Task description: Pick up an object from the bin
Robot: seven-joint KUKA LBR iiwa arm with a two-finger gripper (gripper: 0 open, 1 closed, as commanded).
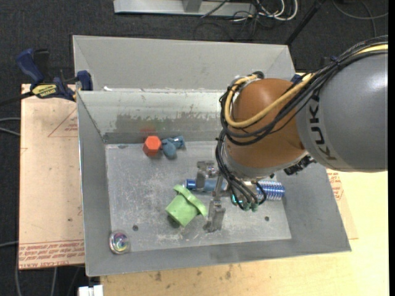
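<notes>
My gripper [214, 217] reaches down near the middle of the bin floor, its fingers close to the metal just right of a crumpled light-green thing [184, 206]. A blue cylindrical piece shows between the fingers. A small blue and silver piece [199, 182] lies just left of the gripper body, behind the green thing. A blue ribbed cylinder [272, 189] pokes out from under the orange cover to the right.
An orange block [152, 145] and a blue lumpy thing [171, 147] lie by the back wall, left of centre. A shiny round object [119, 242] sits in the front left corner. The arm with its orange cover hangs over the bin's right half.
</notes>
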